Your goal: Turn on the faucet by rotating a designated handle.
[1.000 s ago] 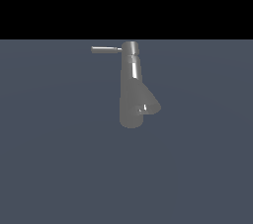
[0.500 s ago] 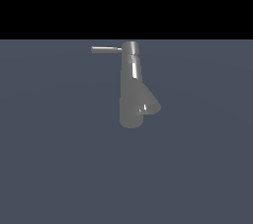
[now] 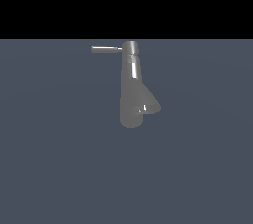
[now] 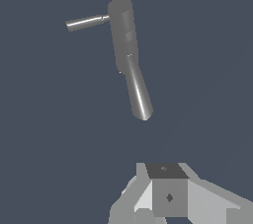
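Note:
The faucet (image 3: 132, 90) is a shiny grey column with a short angled spout (image 3: 148, 105) low on its side. The handle (image 3: 105, 49), a thin straight rod, sticks out sideways from the top cap toward the exterior view's left. In the wrist view, the faucet (image 4: 124, 35) and the handle (image 4: 85, 22) lie well ahead of my gripper (image 4: 166, 170). Only the grey and white fingertips (image 4: 169, 196) show, pressed together as one block. The gripper touches nothing and holds nothing. It does not show in the exterior view.
The faucet stands on a flat dark blue-grey floor (image 3: 59, 168). A black band (image 3: 126, 1) fills the background above it.

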You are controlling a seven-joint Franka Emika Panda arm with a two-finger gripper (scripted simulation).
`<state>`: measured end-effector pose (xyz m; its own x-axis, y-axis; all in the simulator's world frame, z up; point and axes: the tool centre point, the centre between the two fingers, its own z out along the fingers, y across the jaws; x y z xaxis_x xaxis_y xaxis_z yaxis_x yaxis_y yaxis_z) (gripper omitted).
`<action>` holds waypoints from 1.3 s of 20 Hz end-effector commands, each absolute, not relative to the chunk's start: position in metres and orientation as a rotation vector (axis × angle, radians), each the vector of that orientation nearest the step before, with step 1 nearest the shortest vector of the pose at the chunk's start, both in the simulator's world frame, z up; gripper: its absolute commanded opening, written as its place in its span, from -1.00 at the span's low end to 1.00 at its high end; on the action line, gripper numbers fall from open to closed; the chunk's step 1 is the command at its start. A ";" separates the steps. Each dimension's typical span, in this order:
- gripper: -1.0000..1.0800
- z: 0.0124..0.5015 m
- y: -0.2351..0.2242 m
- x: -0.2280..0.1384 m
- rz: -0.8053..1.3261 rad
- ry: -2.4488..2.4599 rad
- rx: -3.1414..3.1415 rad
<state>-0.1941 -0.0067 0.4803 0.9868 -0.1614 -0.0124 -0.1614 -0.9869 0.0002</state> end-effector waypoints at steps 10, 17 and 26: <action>-1.00 0.458 0.008 -0.128 0.036 0.643 -3.047; -1.00 0.438 0.020 -0.087 0.049 0.887 -2.978; -1.00 0.404 0.037 -0.037 0.062 1.198 -2.867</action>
<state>-0.0452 0.0340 0.4101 0.7280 -0.6838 -0.0485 -0.6852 -0.7282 -0.0169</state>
